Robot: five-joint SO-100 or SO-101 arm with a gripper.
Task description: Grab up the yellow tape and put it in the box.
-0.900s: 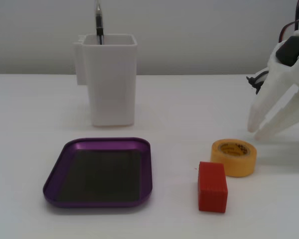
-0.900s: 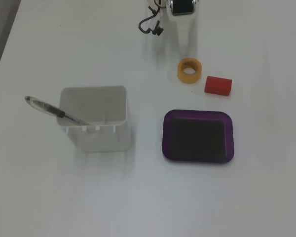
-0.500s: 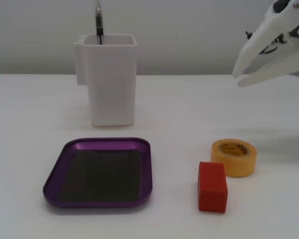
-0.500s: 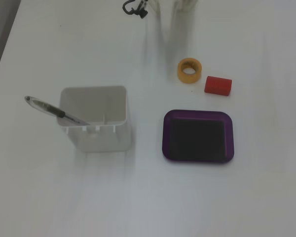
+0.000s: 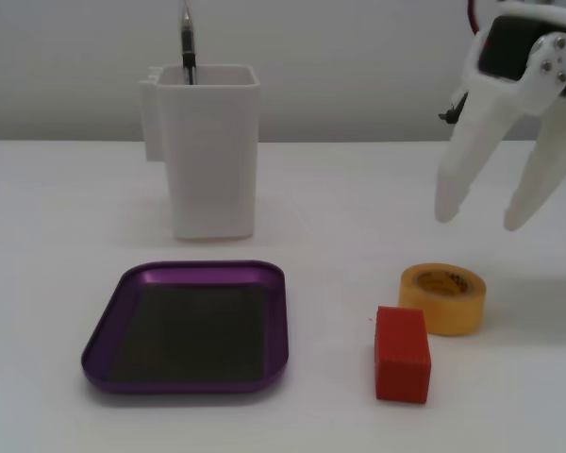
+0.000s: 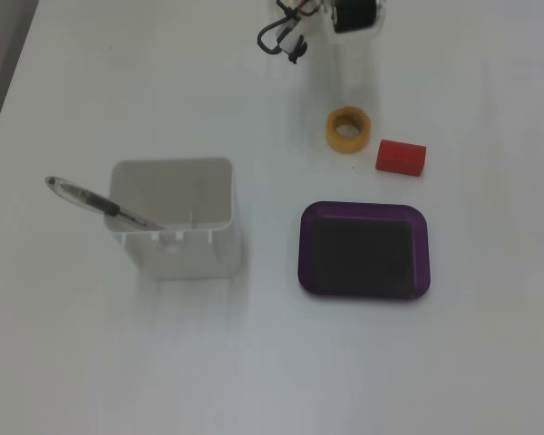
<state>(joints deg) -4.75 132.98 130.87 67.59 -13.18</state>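
Observation:
The yellow tape [image 5: 443, 298] lies flat on the white table at the right, touching or nearly touching the red block in front of it. It also shows in the fixed view from above [image 6: 348, 130]. My white gripper [image 5: 483, 217] hangs above and a little behind the tape, with its fingers spread open and empty. In the view from above its white fingers blend into the table below the arm's black motor [image 6: 354, 14]. The box, a shallow purple tray [image 5: 203, 273], lies empty at the front left and shows in the view from above too [image 6: 363, 210].
A red block [image 5: 402, 355] [image 6: 401, 156] lies right beside the tape, on the side away from the arm. A tall white container [image 5: 212, 160] [image 6: 177, 240] holding a pen [image 6: 95, 201] stands behind the tray.

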